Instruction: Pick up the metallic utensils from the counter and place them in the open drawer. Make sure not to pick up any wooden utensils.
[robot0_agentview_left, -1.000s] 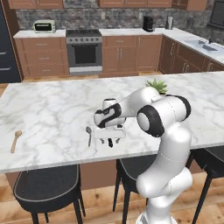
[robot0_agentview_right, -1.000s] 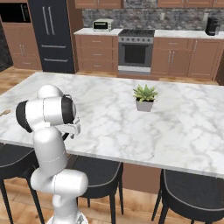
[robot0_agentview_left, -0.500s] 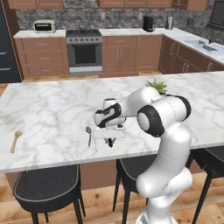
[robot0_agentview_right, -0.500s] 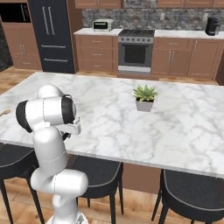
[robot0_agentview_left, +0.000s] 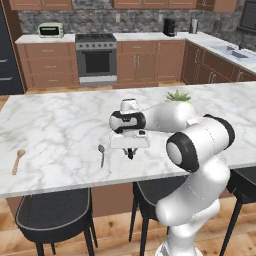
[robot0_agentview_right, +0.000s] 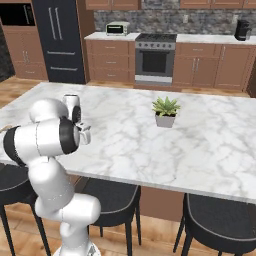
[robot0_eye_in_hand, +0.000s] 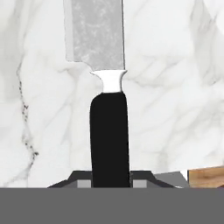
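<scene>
Pinching the black handle of the knife (robot0_eye_in_hand: 107, 109), the gripper (robot0_agentview_left: 130, 152) has lifted it off the counter, and the grey spoon (robot0_agentview_left: 101, 153) lies nearby, also undelivered.

potted plant (robot0_agentview_right: 165, 112) on island | toaster (robot0_agentview_left: 51, 30) by stove (robot0_agentview_left: 97, 58) | black stools (robot0_agentview_left: 54, 214)
</scene>
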